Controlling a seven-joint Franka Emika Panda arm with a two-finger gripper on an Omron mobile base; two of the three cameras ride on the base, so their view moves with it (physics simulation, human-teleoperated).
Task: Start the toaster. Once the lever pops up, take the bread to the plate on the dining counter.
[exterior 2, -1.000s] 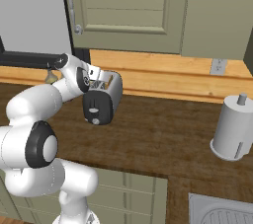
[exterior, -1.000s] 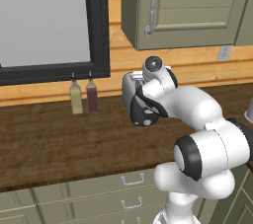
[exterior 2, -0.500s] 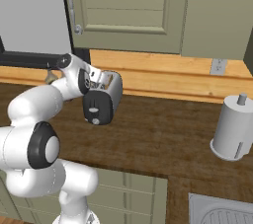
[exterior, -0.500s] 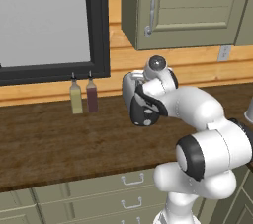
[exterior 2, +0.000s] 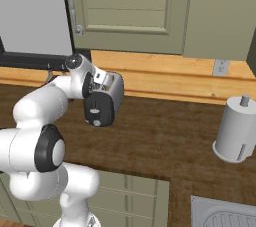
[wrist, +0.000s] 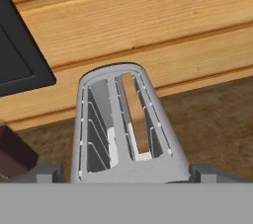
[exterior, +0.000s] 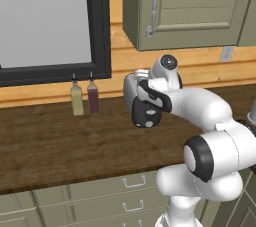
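We saw the toaster [wrist: 126, 129], smooth rounded metal, near the worktop's back edge by the wood wall, the bread [wrist: 136, 114] upright in one slot. Our gripper [exterior 2: 102, 85] hovered above it, jaws spread, grasping nothing. We judged the slice light, stiff, crumbly; best pinched by its top edge.

Toaster [wrist: 129, 134] smooth silvery metal; counter [exterior: 55, 141] dark matt wood-grain.
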